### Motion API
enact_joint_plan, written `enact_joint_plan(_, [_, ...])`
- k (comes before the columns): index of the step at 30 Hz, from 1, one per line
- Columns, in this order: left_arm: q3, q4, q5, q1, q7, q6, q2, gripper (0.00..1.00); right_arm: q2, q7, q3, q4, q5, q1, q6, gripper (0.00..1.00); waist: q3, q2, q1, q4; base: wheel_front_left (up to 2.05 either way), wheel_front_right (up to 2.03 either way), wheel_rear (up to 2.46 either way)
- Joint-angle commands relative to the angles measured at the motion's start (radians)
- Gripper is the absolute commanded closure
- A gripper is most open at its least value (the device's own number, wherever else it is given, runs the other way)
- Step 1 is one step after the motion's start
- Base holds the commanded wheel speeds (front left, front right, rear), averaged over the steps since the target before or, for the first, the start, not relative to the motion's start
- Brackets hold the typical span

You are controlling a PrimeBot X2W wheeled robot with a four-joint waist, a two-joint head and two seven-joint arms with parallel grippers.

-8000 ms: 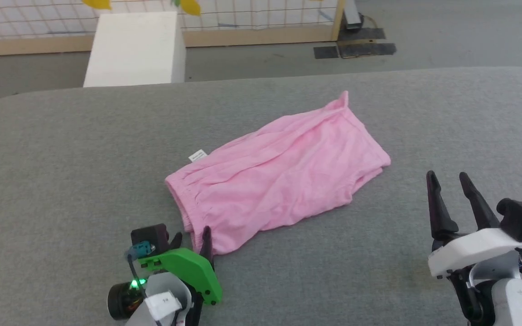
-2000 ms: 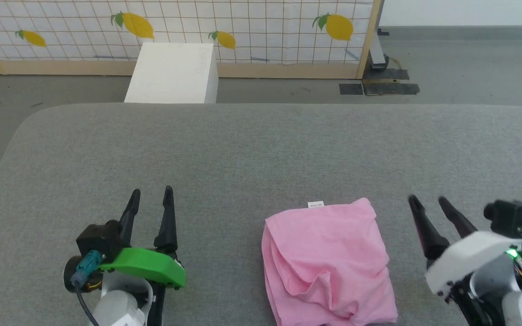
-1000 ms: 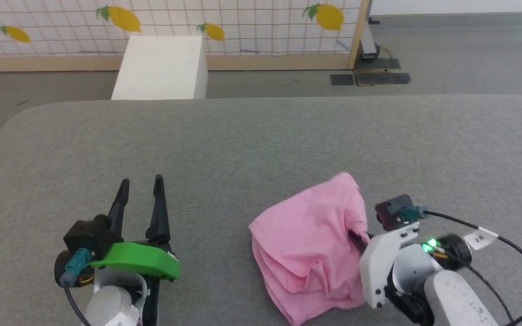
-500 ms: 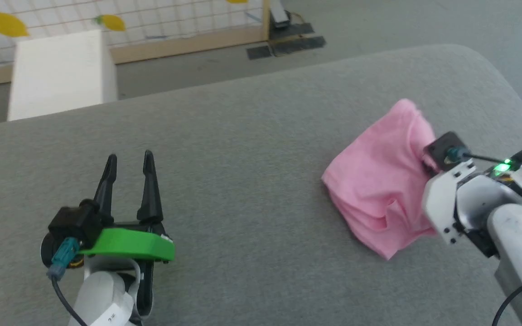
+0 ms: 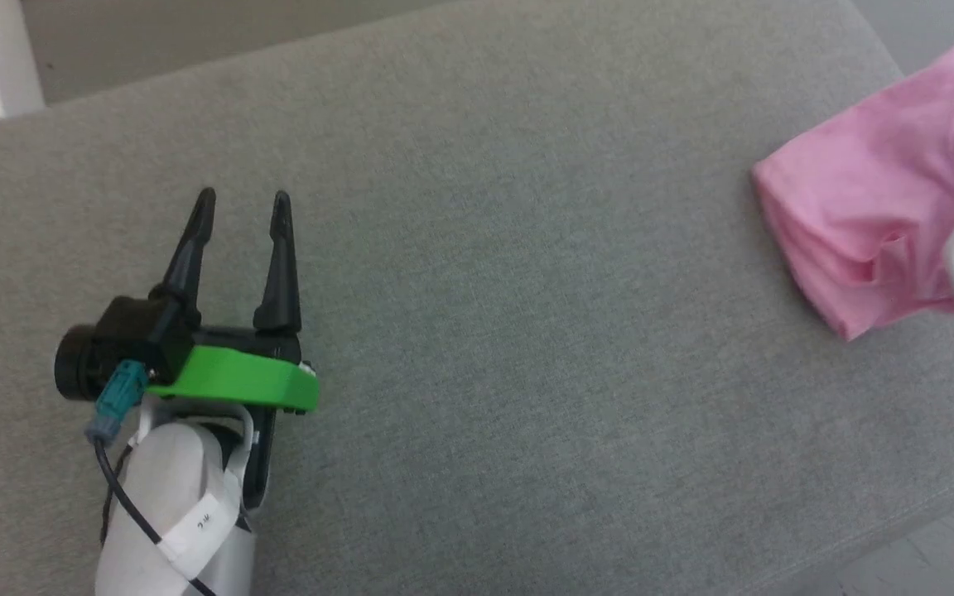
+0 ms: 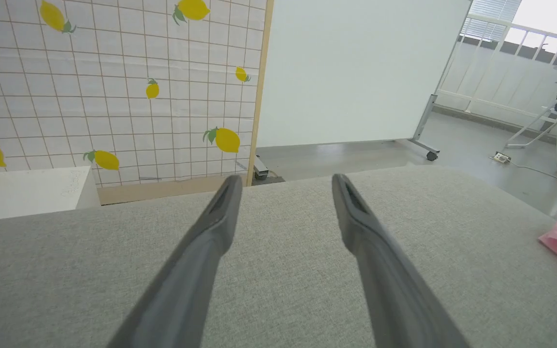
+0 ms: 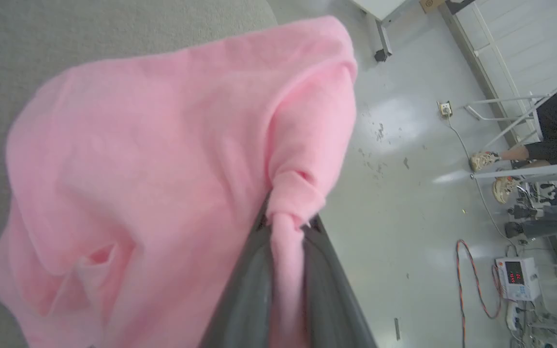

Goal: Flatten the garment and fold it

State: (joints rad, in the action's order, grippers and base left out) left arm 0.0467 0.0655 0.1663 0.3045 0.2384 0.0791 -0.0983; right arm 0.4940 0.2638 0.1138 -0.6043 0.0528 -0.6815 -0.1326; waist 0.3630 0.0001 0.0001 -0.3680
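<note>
Grey table, right edge: garment bunched, clamped in right gripper; probably best lowered flat, gently, and the left gripper is held apart.

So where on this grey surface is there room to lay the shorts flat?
The stretch of grey surface between the left gripper and the garment is bare. It's crowded at the right edge, where the right gripper pinches the garment.
</note>
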Motion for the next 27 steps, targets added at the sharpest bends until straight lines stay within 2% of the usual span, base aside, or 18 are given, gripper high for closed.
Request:
enact_joint_plan(1, [-0.001, -0.009, -0.008, 0.023, -0.006, 0.005, -0.017, 0.00, -0.007, -0.021, -0.033, -0.026, 0.015, -0.027, 0.002, 1.00, 0.101, -0.0001, -0.0001, -0.026, 0.00, 0.00, 0.00])
enact_joint_plan(11, [0.012, -0.024, -0.011, 0.040, -0.029, 0.005, -0.038, 0.00, -0.049, -0.138, -0.250, -0.167, 0.118, -0.091, 0.002, 1.00, 0.134, -0.0001, -0.0001, 0.005, 0.00, 0.00, 0.00])
enact_joint_plan(12, [0.015, -0.020, -0.009, 0.038, -0.028, 0.004, -0.036, 0.00, -0.055, -0.146, -0.272, -0.182, 0.127, -0.094, 0.002, 0.83, 0.128, -0.0001, -0.0001, 0.009, 0.00, 0.00, 0.00])
enact_joint_plan(13, [0.017, -0.015, -0.009, 0.037, -0.027, 0.004, -0.035, 0.00, -0.059, -0.152, -0.288, -0.194, 0.135, -0.094, 0.002, 0.58, 0.119, -0.0001, -0.0001, 0.012, 0.00, 0.00, 0.00])
enact_joint_plan(14, [0.019, -0.008, -0.005, 0.034, -0.023, 0.003, -0.031, 0.00, -0.063, -0.164, -0.307, -0.205, 0.145, -0.093, 0.002, 0.00, 0.104, -0.0001, -0.0001, 0.015, 0.00, 0.00, 0.00])
enact_joint_plan(17, [0.023, 0.022, 0.009, 0.021, -0.010, 0.003, -0.020, 0.00, -0.072, -0.212, -0.351, -0.218, 0.157, -0.083, 0.002, 0.00, 0.048, -0.0001, -0.0001, 0.030, 0.00, 0.00, 0.00])
enact_joint_plan(21, [0.025, 0.073, 0.031, -0.012, 0.008, 0.002, -0.003, 0.00, -0.095, -0.295, -0.379, -0.207, 0.119, -0.054, 0.002, 0.00, -0.060, -0.0001, -0.0001, 0.054, 0.00, 0.00, 0.00])
enact_joint_plan(27, [0.025, 0.117, 0.055, -0.075, 0.019, -0.010, 0.017, 0.00, -0.118, -0.351, -0.315, -0.135, 0.002, 0.034, 0.002, 0.00, -0.207, -0.0001, -0.0001, 0.106, 0.00, 0.00, 0.00])
